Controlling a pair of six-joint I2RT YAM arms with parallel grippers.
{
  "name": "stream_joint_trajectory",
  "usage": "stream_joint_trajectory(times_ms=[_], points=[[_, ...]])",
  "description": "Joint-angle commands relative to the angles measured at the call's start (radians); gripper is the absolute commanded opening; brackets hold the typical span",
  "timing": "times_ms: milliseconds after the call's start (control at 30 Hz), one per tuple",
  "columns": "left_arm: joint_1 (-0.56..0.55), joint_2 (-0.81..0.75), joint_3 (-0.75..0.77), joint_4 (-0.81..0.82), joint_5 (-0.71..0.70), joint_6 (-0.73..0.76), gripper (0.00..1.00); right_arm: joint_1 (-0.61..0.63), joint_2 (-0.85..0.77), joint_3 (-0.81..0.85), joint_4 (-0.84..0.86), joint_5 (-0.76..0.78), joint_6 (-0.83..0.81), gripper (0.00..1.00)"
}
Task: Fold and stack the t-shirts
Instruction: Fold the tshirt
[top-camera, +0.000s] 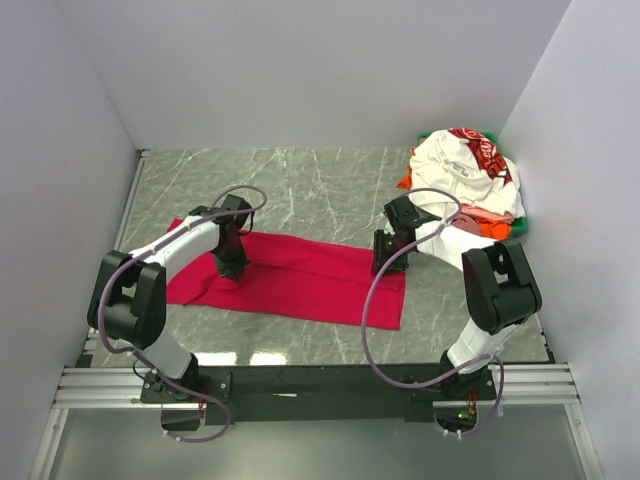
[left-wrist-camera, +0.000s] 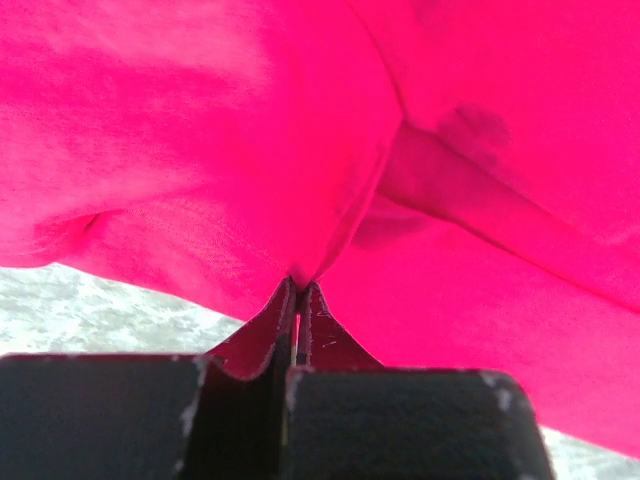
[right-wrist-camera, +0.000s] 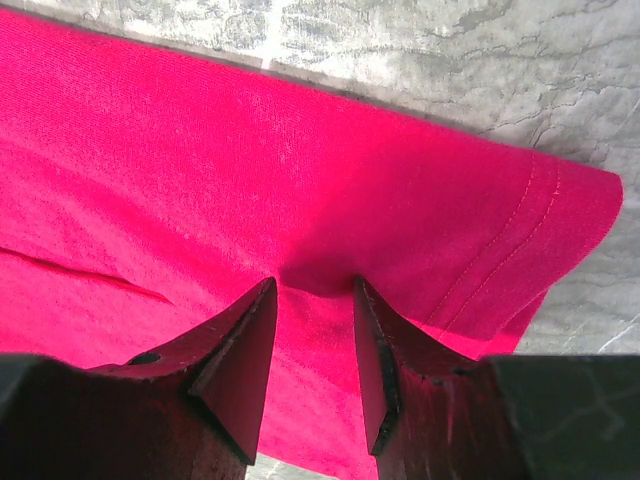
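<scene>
Your left tool (left-wrist-camera: 297, 290) is pressed together on a small tuck of the red t-shirt (left-wrist-camera: 200, 150), with the cloth drawn up into a peak at the tips, so that side has its hold. Your right tool (right-wrist-camera: 312, 290) does not: its jaws stand apart, tips set down on the cloth close to the hemmed end, with a shallow pucker between them and nothing pinched. The shirt lies spread in a long band across the near middle of the surface (top-camera: 300, 180). The left tool is over its left part and the right tool is near its right end. The white t-shirt (top-camera: 462, 168) sits heaped with other shirts in the far right corner, well apart. The step in hand looks like straightening the cloth with the left tool alone. When you come to fold, press the right tips down enough to gather every layer under them before you close, and check that the pucker fills the gap. A hold on the top layer alone would likely let the rest drag behind. Once both sides grip, lift them together and level, and carry them at one pace so the crease falls square. Don't pull the two tools apart hard, because a thin pinch could slip off. Lay the edge down flat before you let go.
</scene>
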Motion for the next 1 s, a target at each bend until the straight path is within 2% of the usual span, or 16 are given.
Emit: stream_joint_trajectory(times_ms=[0, 367, 467, 500, 600, 700, 833, 967], points=[[-0.01, -0.024, 0.046, -0.05, 0.066, -0.001, 0.01, -0.009, -0.004, -0.035, -0.018, 0.025, -0.027, 0.44], [-0.021, -0.03, 0.032, -0.033, 0.202, -0.031, 0.01, -0.017, -0.006, -0.032, -0.018, 0.023, -0.038, 0.44], [-0.021, -0.029, 0.022, -0.022, 0.213, -0.034, 0.17, -0.015, -0.007, -0.032, -0.018, 0.022, -0.038, 0.44], [-0.021, -0.03, 0.023, -0.025, 0.207, -0.032, 0.29, -0.017, -0.009, -0.034, -0.018, 0.023, -0.038, 0.44], [-0.021, -0.032, 0.055, -0.053, 0.164, -0.026, 0.44, -0.017, -0.017, -0.031, -0.024, 0.026, -0.04, 0.44], [-0.02, -0.036, 0.098, -0.084, 0.109, -0.023, 0.5, -0.015, -0.033, -0.02, -0.035, 0.029, -0.043, 0.44], [0.002, -0.055, 0.137, -0.091, 0.07, -0.02, 0.5, -0.012, -0.052, 0.001, -0.054, 0.034, -0.044, 0.44], [0.074, -0.081, 0.129, -0.056, 0.069, -0.017, 0.5, -0.014, -0.073, 0.018, -0.064, 0.035, -0.047, 0.44]])
